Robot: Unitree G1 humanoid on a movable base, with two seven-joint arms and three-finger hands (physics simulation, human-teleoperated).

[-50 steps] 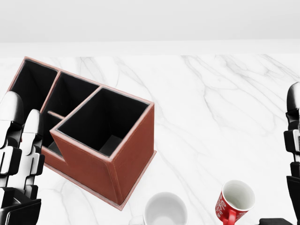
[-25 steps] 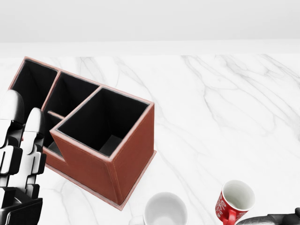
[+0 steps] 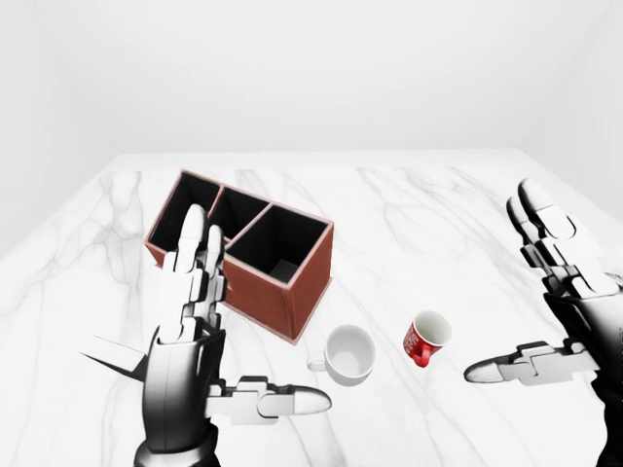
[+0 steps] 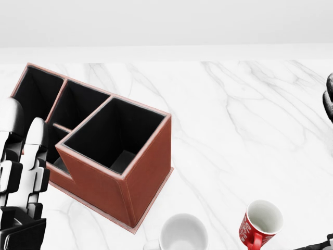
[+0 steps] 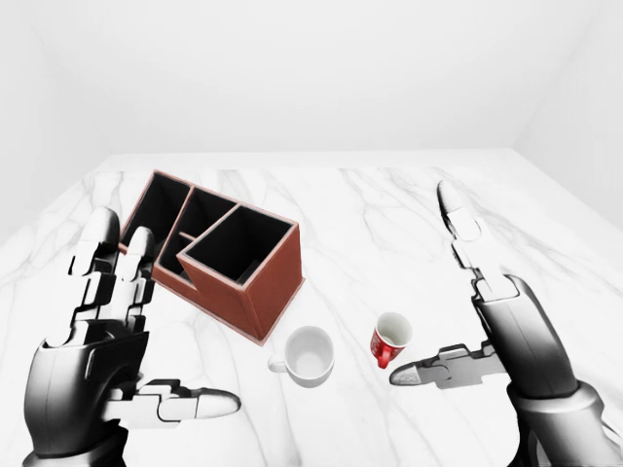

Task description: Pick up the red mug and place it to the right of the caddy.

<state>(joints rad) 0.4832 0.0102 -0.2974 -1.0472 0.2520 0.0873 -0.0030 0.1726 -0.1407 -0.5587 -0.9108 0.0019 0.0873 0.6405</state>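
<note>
Small glossy red ceramic mug (image 3: 426, 338) upright on white marble tabletop (image 3: 419, 214), right of plain white mug (image 3: 349, 352), well clear of brown compartmented leather caddy (image 3: 248, 251). Right hand (image 5: 477, 321) spread wide, just beside it — empty. Left hand (image 3: 209, 336) spread too. Likely light, rigid, slick, breakable — best gripped round the body, handle avoided.

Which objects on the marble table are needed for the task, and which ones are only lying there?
Needed for the job:
- red mug, standing free on the table
- caddy, empty compartments
- right robot hand, open, nearest the red mug

Only lying about:
- white mug, between caddy and red mug
- left robot hand, open, holding nothing
</note>
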